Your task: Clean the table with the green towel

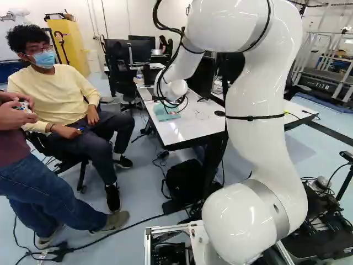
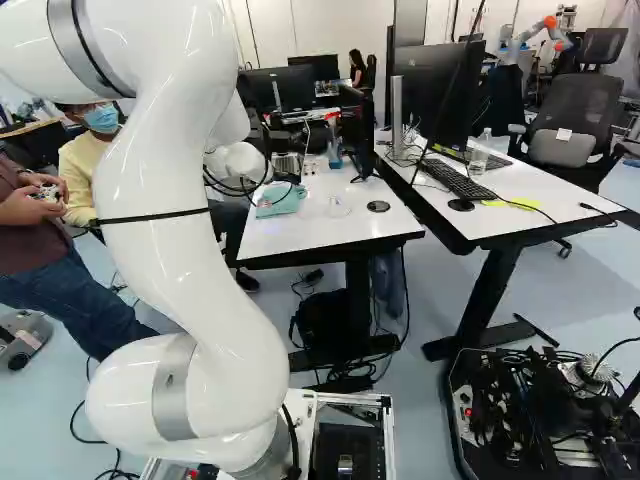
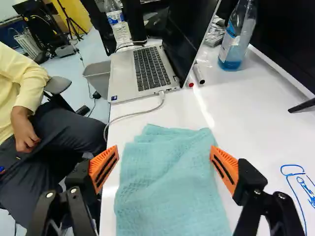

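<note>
To your left, the laptop (image 3: 147,69) stands beyond the towel (image 3: 167,182), its cable (image 3: 135,114) curving close by, so a long forward wipe could snag it. Your end effector (image 3: 164,160) is spread wide and grips nothing; its fingers flank the towel, likely so that closing bunches the cloth. The towel lies loosely folded near the desk (image 3: 256,113) edge, within reach. Further right, blue marks (image 3: 301,189) probably need wiping, so you should grip first.
</note>
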Available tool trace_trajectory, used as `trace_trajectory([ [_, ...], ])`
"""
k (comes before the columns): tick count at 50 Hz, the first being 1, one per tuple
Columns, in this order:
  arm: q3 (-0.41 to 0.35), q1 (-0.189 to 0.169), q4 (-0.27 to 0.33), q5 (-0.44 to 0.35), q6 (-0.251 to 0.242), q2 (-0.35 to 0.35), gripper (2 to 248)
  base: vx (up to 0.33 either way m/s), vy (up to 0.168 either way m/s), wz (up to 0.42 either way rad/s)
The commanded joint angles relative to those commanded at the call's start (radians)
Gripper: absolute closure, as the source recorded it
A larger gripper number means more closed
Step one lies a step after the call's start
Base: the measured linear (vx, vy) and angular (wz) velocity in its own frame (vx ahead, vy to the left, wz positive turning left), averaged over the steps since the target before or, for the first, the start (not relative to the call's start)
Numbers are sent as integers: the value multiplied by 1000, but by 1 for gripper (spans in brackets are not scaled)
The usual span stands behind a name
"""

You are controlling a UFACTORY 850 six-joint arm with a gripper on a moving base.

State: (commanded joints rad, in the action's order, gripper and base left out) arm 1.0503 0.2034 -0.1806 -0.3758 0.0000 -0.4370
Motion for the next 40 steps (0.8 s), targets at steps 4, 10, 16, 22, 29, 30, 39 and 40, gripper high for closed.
trace_trajectory([
  [4,0,0,-1,11,0,0,3,0,0,0],
  [10,0,0,-8,57,0,0,3,0,0,0],
  [16,0,0,-18,116,0,0,3,0,0,0],
  [22,0,0,-29,178,0,0,3,0,0,0],
  [29,0,0,-34,214,0,0,3,0,0,0],
  [30,0,0,-34,216,0,0,3,0,0,0],
  [39,-2,0,-35,223,0,8,3,0,0,0],
  [40,-3,0,-36,223,0,10,3,0,0,0],
])
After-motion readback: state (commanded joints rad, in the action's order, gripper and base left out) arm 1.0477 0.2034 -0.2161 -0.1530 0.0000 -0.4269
